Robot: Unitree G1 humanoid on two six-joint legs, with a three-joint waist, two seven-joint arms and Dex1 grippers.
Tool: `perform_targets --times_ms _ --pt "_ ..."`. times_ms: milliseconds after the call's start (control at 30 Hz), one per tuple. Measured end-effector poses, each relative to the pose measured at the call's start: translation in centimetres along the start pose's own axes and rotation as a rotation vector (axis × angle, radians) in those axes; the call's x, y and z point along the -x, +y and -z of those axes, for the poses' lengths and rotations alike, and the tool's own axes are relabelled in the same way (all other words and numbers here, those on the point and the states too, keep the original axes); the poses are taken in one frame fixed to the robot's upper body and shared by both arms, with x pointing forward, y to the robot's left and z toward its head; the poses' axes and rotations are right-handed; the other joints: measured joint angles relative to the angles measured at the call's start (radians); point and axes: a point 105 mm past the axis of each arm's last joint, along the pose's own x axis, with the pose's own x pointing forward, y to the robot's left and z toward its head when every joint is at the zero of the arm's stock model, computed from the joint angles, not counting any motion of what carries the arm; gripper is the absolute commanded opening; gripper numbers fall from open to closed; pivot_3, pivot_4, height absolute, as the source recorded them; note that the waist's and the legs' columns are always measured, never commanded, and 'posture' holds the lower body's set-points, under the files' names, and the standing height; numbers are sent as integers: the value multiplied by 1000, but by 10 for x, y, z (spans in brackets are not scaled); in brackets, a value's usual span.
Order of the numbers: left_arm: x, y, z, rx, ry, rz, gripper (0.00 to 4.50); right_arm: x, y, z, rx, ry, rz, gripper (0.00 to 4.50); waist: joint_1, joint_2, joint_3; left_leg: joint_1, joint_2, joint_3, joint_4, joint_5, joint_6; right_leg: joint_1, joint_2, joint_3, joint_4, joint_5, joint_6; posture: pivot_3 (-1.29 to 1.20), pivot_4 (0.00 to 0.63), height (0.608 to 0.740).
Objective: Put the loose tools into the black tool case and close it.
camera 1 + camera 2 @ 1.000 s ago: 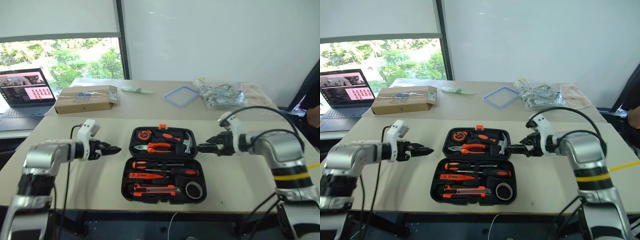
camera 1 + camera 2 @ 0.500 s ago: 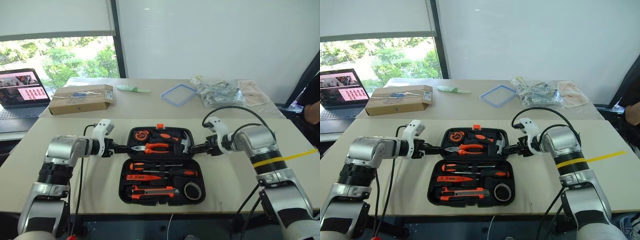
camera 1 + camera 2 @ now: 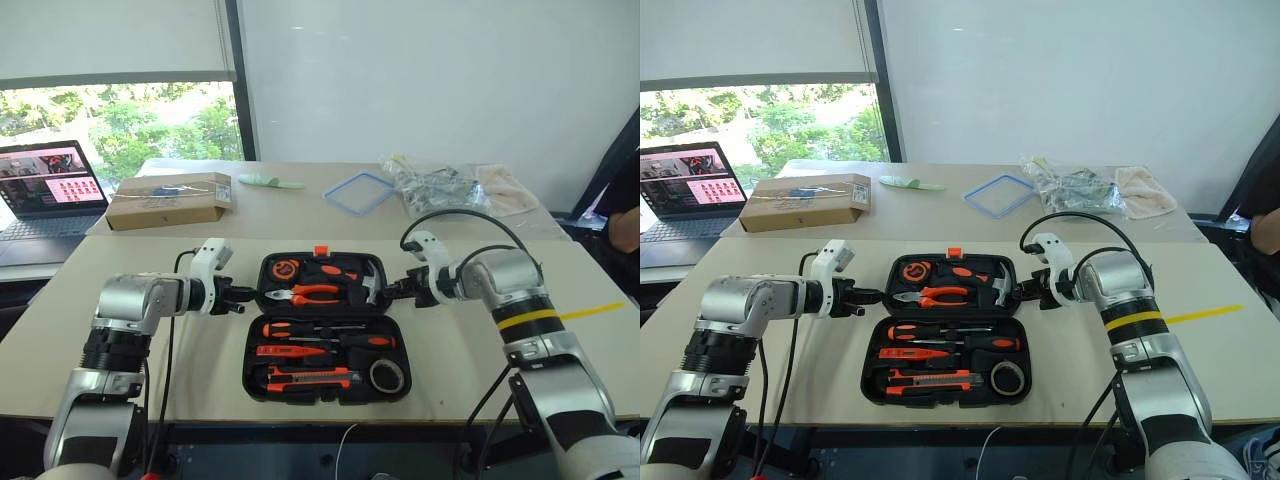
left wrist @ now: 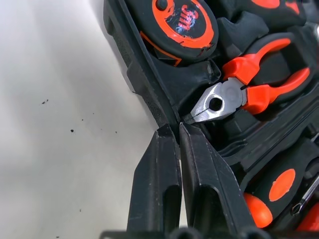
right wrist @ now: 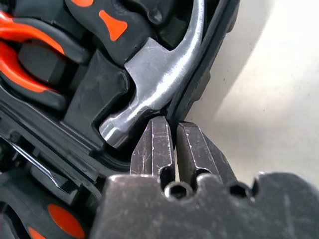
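Observation:
The black tool case (image 3: pixel 322 399) lies open on the table. Its near half holds two screwdrivers (image 3: pixel 322 329), a tester pen (image 3: pixel 290 351), a utility knife (image 3: pixel 310 378) and a grey tape roll (image 3: pixel 387 376). Pliers (image 3: pixel 310 293) and a hammer (image 3: pixel 372 284) sit in the far half. My left gripper (image 3: pixel 252 293) is shut on the far half's left rim, next to the pliers' nose (image 4: pixel 214 102). On the opposite rim my right gripper (image 3: pixel 385 291) is shut, beside the hammer head (image 5: pixel 154 84).
On the table behind stand a cardboard box (image 3: pixel 170 199), a laptop (image 3: pixel 45 180), a blue frame lid (image 3: pixel 363 192) and a clear plastic bag (image 3: pixel 440 185). A yellow tape strip (image 3: pixel 590 312) sticks out from my right arm. A person's hand (image 3: pixel 625 230) is at the right edge.
Both grippers have come inward to the case's far half, one from each side, and have shut on its rim. The case and the tools have not moved.

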Motion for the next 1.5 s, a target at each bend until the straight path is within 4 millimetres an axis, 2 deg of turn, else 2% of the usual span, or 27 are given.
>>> perform_targets --times_ms 133,200,300,367,500,600,667,700,767,833,900,1000,1067,1100,1133,1167,1200,1233,1267,1400,1433,1467,1500 --pt "3 2 -7 -63 -231 33 70 10 0 -12 307 -202 6 0 0 0 0 -11 -2 2 1 1 -1 -16 -2 1 7 0 0 0 150 740" --pt "7 -1 -10 -159 -340 49 70 20 2 -17 541 -295 24 0 1 0 1 -11 -4 2 -1 1 -1 -18 -2 0 7 0 0 0 150 740" --pt "14 -2 -8 -314 -432 40 70 30 9 -18 796 -384 36 0 -2 0 1 -11 -4 5 -3 1 -2 -18 -2 -1 3 0 0 0 150 740" --pt "19 -4 -3 -436 -467 34 70 34 11 -10 912 -413 40 0 -2 0 1 -11 -2 6 -5 1 -2 -16 -1 -2 -3 0 0 0 150 740" --pt "32 -16 24 -818 -455 58 70 44 16 23 1128 -434 53 0 0 0 1 -5 0 6 -7 1 -2 -8 -1 -2 -7 0 0 0 150 740" --pt "39 -21 43 -1013 -422 89 70 51 21 42 1233 -445 55 0 5 0 0 3 0 6 -9 0 -1 -1 -2 -2 -8 0 0 0 150 740" --pt "42 -20 57 -1119 -384 107 0 53 24 56 1275 -447 45 858 5 1 0 15 1 6 -10 -1 0 10 -2 -1 -11 -1 -1 0 150 740" --pt "43 -19 60 -1151 -366 115 346 53 24 62 1287 -430 35 1089 5 1 -1 16 1 6 -10 -2 1 11 -3 -1 -11 -2 -1 0 150 740" --pt "44 -10 75 -1159 -280 128 930 51 15 87 1271 -330 13 1766 3 1 -1 17 1 8 -10 -2 3 12 -4 1 -9 -2 -1 0 150 740" --pt "46 3 98 -1070 -214 124 1595 50 8 105 1219 -289 17 2369 -1 1 0 15 1 10 -10 -3 4 7 -4 2 -6 -2 -1 0 150 740" --pt "44 3 92 -1073 -217 133 2223 51 7 97 1244 -293 24 3001 1 1 0 16 2 9 -7 -2 4 8 -4 1 -5 -1 -2 0 150 740" --pt "46 5 91 -1024 -219 151 3420 55 6 95 1234 -300 22 4181 2 1 0 15 2 8 -7 -2 4 8 -4 1 -4 -1 -2 0 150 740" --pt "48 10 86 -940 -213 155 3448 65 7 99 1174 -291 -7 3806 9 1 0 14 2 7 -7 -3 5 8 -5 -1 -5 -1 -2 0 150 740" --pt "49 13 83 -902 -212 142 3307 68 8 103 1136 -276 -34 3719 11 1 0 13 2 7 -7 -3 5 7 -4 -1 -5 -1 -2 0 150 740" --pt "48 17 78 -857 -217 131 2979 72 12 112 1073 -254 -72 3265 15 1 0 12 2 6 -7 -3 5 7 -4 -2 -5 -1 -2 0 150 740" --pt "47 20 72 -819 -219 121 2838 77 16 120 1022 -234 -108 3076 19 1 0 11 2 6 -7 -3 6 7 -4 -2 -5 -1 -2 0 150 740" --pt "46 22 66 -792 -222 109 2489 80 20 125 993 -223 -137 2773 23 1 0 10 2 6 -6 -4 6 7 -4 -3 -5 -1 -1 0 150 740" --pt "45 24 57 -763 -232 101 1985 84 26 130 961 -210 -164 2281 24 1 0 10 2 6 -5 -4 7 7 -4 -2 -5 0 0 0 150 740" --pt "43 24 52 -748 -234 101 1697 87 30 132 945 -205 -175 2005 25 1 0 9 1 6 -5 -5 8 7 -4 -2 -5 0 1 0 150 740" --pt "27 22 26 -678 -230 115 222 97 63 146 856 -150 -270 631 29 0 -1 8 1 6 -2 -6 10 9 -4 -2 -6 1 3 0 150 740" --pt "21 18 22 -677 -235 130 3 95 73 149 836 -142 -298 274 29 -1 0 8 0 6 -1 -6 10 9 -4 -2 -6 1 4 0 150 740" --pt "15 15 20 -680 -233 142 0 92 80 150 824 -144 -312 87 29 -1 0 8 0 6 0 -6 10 9 -4 -2 -7 1 4 0 150 740" --pt "7 10 17 -685 -233 165 0 87 88 150 811 -154 -323 87 28 -2 0 7 0 6 2 -6 10 8 -4 -2 -7 1 4 0 150 740"
